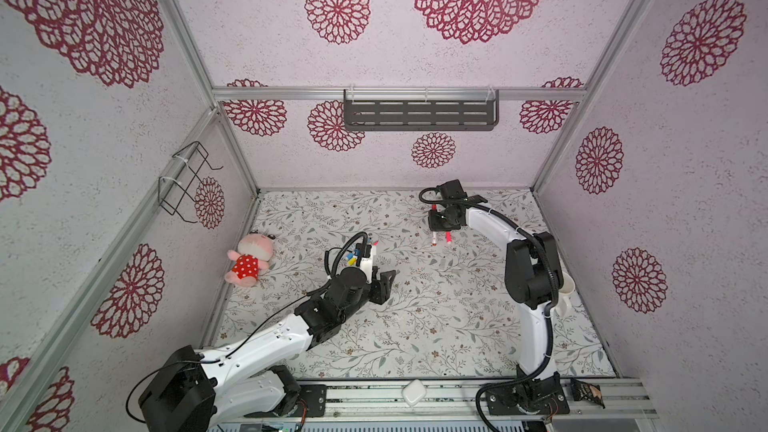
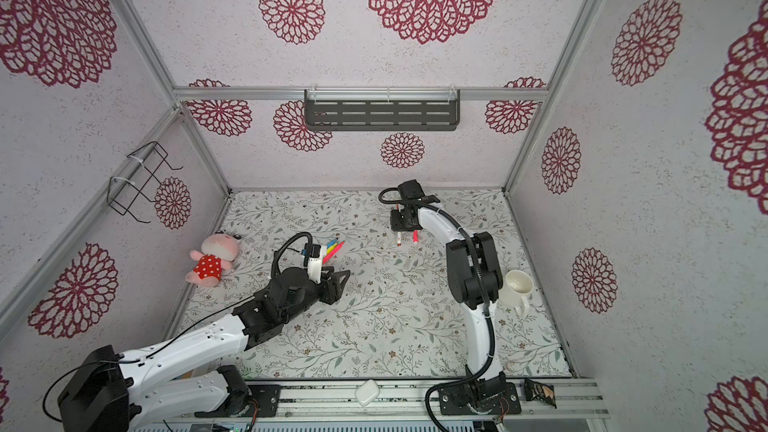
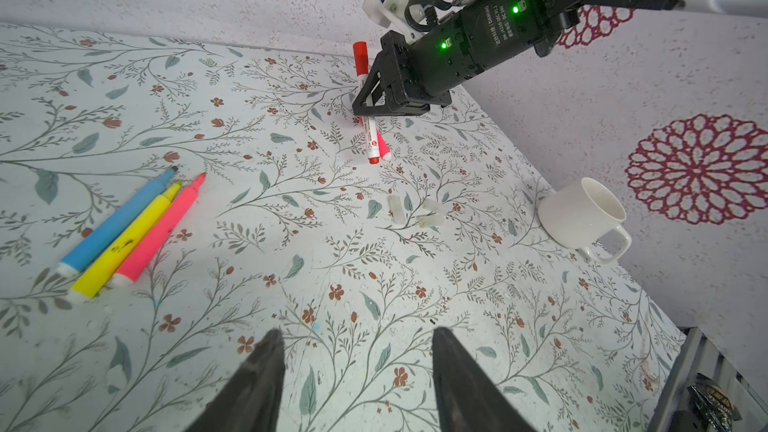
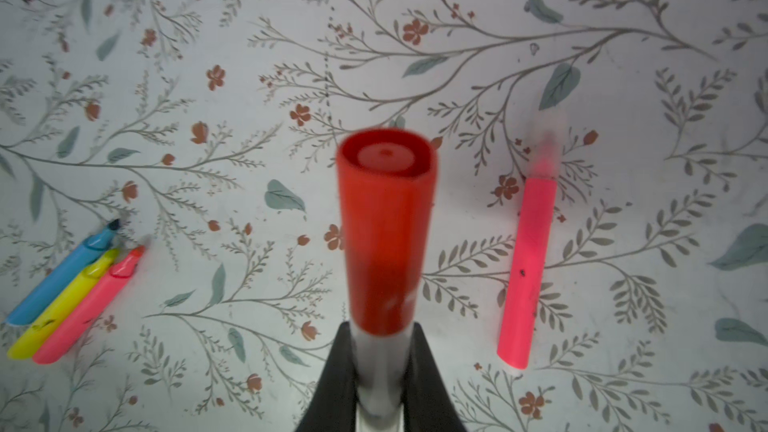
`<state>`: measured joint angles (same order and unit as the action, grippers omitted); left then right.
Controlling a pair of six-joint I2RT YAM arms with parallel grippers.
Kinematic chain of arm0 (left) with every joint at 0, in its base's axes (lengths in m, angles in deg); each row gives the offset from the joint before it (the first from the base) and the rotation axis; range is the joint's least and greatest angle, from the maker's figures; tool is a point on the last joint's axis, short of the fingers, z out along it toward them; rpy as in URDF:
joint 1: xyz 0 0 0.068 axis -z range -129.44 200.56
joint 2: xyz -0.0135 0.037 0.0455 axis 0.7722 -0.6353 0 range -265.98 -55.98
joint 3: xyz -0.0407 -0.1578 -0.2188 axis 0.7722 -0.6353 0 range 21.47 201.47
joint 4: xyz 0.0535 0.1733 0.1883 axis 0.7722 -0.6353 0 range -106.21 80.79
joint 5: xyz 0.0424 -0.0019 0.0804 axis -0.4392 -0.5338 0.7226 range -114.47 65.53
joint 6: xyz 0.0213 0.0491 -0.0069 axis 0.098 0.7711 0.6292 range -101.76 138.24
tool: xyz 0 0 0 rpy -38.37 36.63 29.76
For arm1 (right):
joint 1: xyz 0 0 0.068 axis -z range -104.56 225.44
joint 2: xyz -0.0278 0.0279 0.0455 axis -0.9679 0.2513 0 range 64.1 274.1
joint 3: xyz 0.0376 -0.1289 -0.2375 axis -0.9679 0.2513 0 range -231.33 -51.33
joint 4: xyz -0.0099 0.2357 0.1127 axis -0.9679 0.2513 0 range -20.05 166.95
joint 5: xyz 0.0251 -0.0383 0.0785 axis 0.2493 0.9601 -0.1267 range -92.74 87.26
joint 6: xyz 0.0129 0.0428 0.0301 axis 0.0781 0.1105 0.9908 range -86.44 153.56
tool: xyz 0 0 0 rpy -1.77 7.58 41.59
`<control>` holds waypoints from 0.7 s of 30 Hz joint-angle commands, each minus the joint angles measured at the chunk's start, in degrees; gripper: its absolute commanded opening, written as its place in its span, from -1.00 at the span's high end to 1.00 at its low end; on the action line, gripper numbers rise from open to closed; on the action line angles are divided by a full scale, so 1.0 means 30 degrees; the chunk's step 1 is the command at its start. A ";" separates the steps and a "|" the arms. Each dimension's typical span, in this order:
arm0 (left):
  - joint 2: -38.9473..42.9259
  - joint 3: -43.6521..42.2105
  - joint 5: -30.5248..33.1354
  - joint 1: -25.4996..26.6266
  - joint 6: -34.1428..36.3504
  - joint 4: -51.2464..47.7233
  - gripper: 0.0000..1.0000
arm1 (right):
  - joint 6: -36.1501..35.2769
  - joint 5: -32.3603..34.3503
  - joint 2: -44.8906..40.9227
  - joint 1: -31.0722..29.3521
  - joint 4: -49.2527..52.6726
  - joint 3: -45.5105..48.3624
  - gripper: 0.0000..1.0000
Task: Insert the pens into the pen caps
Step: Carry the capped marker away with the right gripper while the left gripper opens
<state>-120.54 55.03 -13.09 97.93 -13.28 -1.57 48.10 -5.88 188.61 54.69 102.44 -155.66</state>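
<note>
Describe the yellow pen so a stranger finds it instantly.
On the floral table, right of the plush toy, three uncapped pens lie side by side. The yellow pen is the middle one, between the blue pen and the pink pen.

**Tabletop** (image 1: 415, 326), as I view it remotely: a flat sheet printed with grey-green sprigs and small rust flowers.

- (a) Left of the middle, three pens lie side by side and touching, with their tips bare: the blue pen (image 3: 116, 222), the yellow pen (image 3: 124, 243) and the pink pen (image 3: 160, 230).
- (b) Toward the far side, a second pink pen (image 4: 530, 268) lies flat with a clear cap over its tip. Just beside it a red-capped pen (image 3: 371, 139) comes down at a slant. I cannot tell whether its lower end rests on the surface.
- (c) Near the middle, three clear pen caps (image 3: 395, 209) lie loose and close together.
- (d) A white mug (image 3: 582, 214) is near the right edge.
- (e) A plush toy (image 1: 249, 259) in a red spotted dress lies at the left edge.
</note>
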 commanded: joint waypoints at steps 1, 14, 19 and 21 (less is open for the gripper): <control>0.0206 -0.0149 0.0514 0.0069 0.0076 -0.0044 -0.18 | -0.0440 0.1395 0.0598 0.0260 0.1787 -0.1523 0.92; 0.0527 -0.0530 0.0770 0.0065 0.0029 -0.0113 -0.18 | -0.0369 0.2591 0.2937 0.0595 0.2268 -0.3484 0.86; 0.0860 -0.0778 0.1027 0.0077 0.0226 -0.0078 -0.18 | -0.0253 0.3249 0.2882 0.0649 0.2137 -0.3539 0.78; 0.1017 -0.0873 0.1042 0.0068 0.0223 0.0030 -0.18 | -0.0208 0.3422 0.2871 0.0707 0.2177 -0.3652 0.72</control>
<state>-118.70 53.17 -11.06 97.93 -13.11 -1.85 47.97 1.47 197.40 56.00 107.62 -164.49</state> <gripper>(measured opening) 0.591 0.167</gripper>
